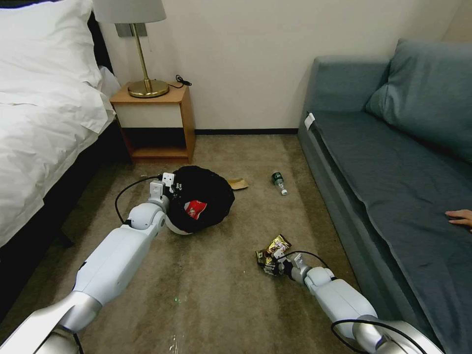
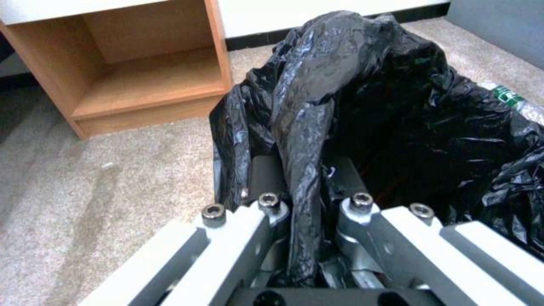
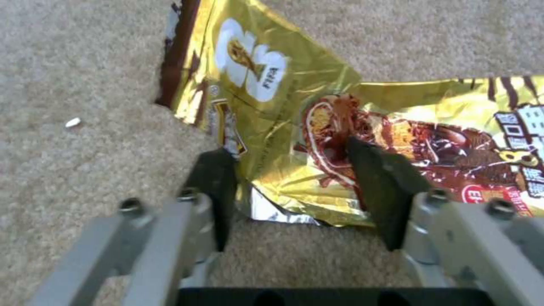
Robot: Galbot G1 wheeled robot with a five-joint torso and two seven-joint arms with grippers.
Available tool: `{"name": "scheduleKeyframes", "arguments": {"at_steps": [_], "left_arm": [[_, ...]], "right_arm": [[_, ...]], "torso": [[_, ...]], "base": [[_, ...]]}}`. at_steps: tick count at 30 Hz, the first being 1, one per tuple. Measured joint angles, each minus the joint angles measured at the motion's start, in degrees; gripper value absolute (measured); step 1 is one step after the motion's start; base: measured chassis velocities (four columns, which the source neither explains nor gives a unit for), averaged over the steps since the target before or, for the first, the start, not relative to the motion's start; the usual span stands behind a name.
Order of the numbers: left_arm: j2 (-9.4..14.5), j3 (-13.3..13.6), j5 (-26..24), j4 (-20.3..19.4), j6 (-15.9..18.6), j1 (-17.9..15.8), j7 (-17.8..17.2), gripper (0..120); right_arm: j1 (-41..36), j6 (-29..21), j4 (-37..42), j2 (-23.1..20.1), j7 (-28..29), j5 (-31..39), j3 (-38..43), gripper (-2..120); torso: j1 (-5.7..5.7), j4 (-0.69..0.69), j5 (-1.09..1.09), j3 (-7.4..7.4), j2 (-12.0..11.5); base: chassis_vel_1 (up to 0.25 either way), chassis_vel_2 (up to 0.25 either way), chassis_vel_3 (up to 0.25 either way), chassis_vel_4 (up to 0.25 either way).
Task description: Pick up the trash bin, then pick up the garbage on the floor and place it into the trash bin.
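My left gripper (image 1: 170,186) is shut on the rim of the trash bin (image 1: 204,196), a round bin lined with a black bag. In the left wrist view the left gripper (image 2: 306,178) pinches a fold of the black bag (image 2: 397,110). A red-and-white packet (image 1: 195,208) lies inside the bin. The gold-brown snack wrapper (image 1: 274,247) lies on the carpet, and my right gripper (image 1: 272,264) is down at it. The right gripper (image 3: 295,170) stands open, its fingers on either side of the wrapper (image 3: 272,85). Tan crumpled paper (image 1: 238,183) and a small clear bottle (image 1: 279,182) lie beyond the bin.
A wooden nightstand (image 1: 157,118) with a brass lamp (image 1: 147,88) stands against the far wall. The bed (image 1: 39,123) runs along the left and a grey-blue sofa (image 1: 393,162) along the right. Open carpet (image 1: 206,290) lies between the arms.
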Motion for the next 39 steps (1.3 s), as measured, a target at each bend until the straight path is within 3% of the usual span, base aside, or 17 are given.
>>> {"name": "scheduleKeyframes", "arguments": {"at_steps": [13,31,39], "left_arm": [[-0.3,-0.1,0.2,0.0,-0.1,0.3,0.0,5],[-0.7,-0.2,0.5,0.4,-0.3,0.1,0.0,5],[-1.3,-0.5,1.0,0.5,-0.6,0.3,0.0,5]], "right_arm": [[-0.4,0.0,0.6,-0.3,-0.3,0.0,0.6,0],[-1.4,0.2,6.8,-2.8,-0.3,-0.5,3.3,0],[-1.3,0.4,15.7,-5.4,-0.2,1.2,5.4,0]], "torso": [[0.0,0.01,0.01,0.0,0.0],[0.0,0.0,0.01,0.0,0.0],[0.0,0.01,0.01,0.01,0.0]], "base": [[0.0,0.0,0.0,0.0],[0.0,0.0,0.0,0.0],[0.0,0.0,0.0,0.0]]}}
